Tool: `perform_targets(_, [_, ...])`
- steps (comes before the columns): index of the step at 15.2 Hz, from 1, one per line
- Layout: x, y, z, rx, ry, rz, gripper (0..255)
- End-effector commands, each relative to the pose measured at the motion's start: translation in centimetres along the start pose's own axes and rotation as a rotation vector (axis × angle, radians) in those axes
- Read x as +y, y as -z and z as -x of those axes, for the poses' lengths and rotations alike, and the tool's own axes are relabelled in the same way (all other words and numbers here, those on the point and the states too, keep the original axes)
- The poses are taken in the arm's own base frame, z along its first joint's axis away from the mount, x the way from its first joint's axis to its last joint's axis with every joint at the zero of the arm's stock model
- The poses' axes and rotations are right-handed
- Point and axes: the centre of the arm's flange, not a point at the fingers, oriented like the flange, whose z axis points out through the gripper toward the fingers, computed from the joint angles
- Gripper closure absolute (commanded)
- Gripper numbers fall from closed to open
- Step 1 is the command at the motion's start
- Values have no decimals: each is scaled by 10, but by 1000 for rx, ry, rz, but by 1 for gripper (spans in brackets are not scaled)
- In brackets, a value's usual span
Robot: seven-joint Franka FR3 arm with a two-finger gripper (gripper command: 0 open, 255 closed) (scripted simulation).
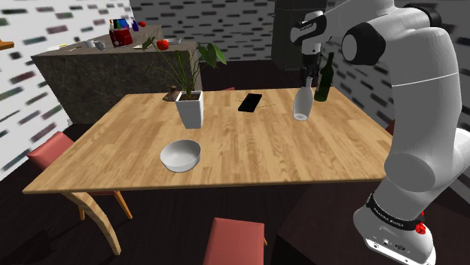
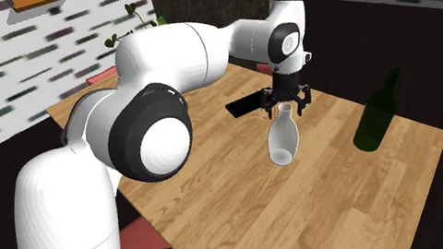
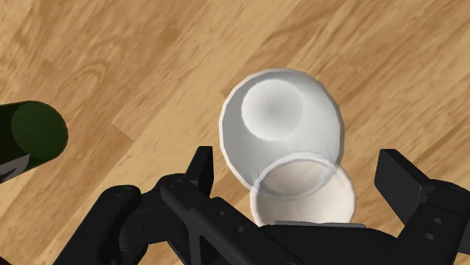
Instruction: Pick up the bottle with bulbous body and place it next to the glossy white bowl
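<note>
End effector (image 3: pixel 297 164) open, straddling white bottle (image 3: pixel 280 113) neck, no contact.

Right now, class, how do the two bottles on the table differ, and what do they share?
The white bottle is pale, with a bulbous body and a narrow neck; the green bottle is dark, slimmer and straighter-sided. The open gripper hangs over the white bottle's mouth, while the green bottle stands apart with nothing over it. Both stand on the wooden table.
</note>
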Motion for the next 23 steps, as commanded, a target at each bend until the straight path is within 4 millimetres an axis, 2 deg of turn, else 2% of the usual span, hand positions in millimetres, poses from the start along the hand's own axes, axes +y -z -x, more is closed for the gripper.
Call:
perform_targets(1, [0,0,0,0,0,0,0])
perform_targets(2, [0,0,0,0,0,0,0])
perform_targets(3, [0,0,0,0,0,0,255])
perform_targets(12, [0,0,0,0,0,0,255])
perform_targets(23, [0,58,7,0,0,0,255])
